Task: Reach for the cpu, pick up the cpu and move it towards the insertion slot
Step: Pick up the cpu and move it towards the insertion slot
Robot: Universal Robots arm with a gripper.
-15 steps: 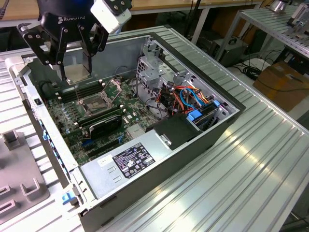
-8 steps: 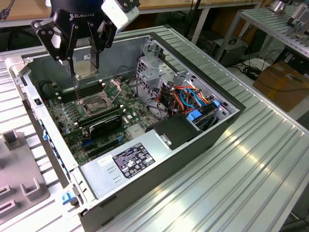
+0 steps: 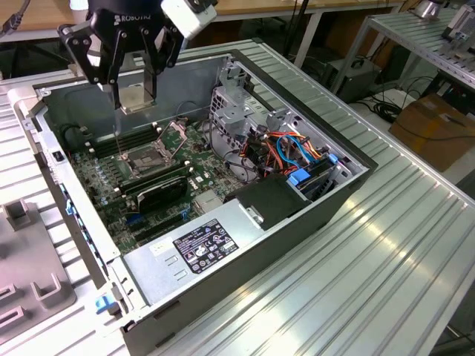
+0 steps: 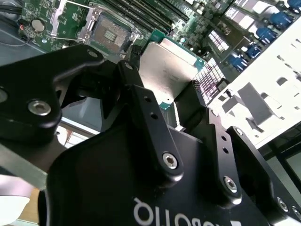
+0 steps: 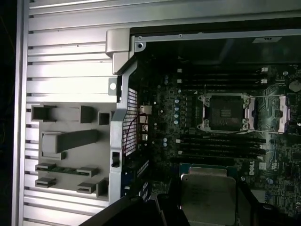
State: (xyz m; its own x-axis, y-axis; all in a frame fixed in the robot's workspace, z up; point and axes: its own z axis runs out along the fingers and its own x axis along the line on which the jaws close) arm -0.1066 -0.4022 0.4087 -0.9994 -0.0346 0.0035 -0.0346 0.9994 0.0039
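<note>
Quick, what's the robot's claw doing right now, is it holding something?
Gripper: shut on the cpu, held in the air above the insertion slot, not in it yet.

Tool: matte black, two-fingered, built from angular linked bars. Silver round-head screws sit at the link pivots in the second wrist view. White lettering marks the black body in the exterior view and the second wrist view. A white boxy housing is mounted beside the wrist.
</note>
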